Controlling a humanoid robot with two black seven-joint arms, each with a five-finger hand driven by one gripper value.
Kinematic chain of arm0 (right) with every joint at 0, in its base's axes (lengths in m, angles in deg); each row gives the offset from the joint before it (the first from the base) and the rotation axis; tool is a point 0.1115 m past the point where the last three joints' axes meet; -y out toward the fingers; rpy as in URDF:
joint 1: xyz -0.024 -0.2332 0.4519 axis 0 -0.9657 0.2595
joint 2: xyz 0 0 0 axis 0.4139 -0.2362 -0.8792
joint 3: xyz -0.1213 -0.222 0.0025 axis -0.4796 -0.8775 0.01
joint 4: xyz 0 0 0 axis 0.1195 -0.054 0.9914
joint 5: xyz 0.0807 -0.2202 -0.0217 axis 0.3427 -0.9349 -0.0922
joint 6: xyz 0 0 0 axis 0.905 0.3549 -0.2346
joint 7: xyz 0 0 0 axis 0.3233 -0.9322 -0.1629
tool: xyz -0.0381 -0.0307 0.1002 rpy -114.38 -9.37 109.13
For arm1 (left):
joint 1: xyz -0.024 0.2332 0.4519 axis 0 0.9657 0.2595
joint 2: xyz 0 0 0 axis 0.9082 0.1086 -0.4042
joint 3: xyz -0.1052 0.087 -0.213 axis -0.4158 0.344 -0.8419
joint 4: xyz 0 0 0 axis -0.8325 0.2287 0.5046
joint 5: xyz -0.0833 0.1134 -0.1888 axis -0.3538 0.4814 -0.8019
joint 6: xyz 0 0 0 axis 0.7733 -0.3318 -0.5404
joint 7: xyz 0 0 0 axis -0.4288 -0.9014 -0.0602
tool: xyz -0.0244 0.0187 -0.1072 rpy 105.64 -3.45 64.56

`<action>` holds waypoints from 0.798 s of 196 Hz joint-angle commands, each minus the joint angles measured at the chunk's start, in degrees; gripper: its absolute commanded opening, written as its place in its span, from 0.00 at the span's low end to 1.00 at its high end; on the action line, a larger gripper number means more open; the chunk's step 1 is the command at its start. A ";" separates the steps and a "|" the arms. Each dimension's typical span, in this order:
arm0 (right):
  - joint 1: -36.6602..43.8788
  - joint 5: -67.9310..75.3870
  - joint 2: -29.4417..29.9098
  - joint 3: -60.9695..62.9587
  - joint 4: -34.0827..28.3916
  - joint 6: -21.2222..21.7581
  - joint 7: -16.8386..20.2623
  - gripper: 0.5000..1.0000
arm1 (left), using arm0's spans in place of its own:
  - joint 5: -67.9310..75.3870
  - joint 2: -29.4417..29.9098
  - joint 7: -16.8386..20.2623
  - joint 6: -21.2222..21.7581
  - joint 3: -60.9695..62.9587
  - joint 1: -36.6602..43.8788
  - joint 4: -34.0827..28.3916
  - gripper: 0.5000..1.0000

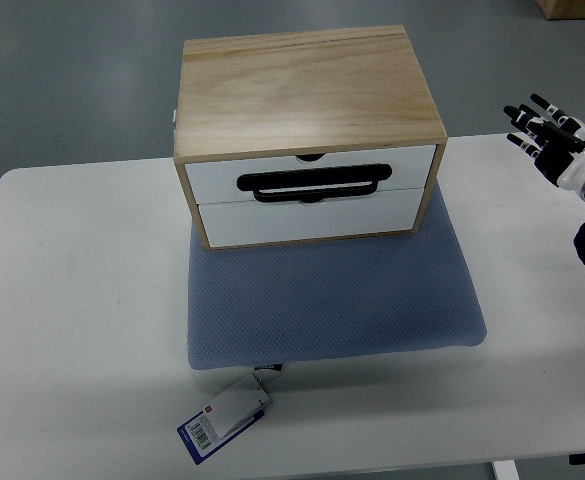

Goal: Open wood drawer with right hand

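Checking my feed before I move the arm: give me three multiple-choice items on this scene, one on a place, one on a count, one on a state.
1. Where does the wooden drawer box stand?
A. on the blue mat
B. on bare table
C. on the floor

2. How many white drawer fronts show?
A. one
B. two
C. four

3. The right hand is:
A. gripping the black handle
B. open, away from the box
C. inside a drawer

Answers: 1 A, the mat lies under the box; 2 B, two stacked fronts; 3 B, fingers spread at the picture's right edge.
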 commanded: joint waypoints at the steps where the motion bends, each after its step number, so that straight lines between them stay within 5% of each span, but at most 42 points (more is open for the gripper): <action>1: 0.00 0.00 0.09 0.06 0.00 0.00 0.00 0.86 | 0.04 0.00 -0.02 -0.08 0.29 0.00 0.08 1.00; 156: 0.00 0.17 0.26 0.15 0.00 0.44 0.00 0.86 | -0.14 0.00 -0.02 0.54 0.11 0.00 -0.19 1.00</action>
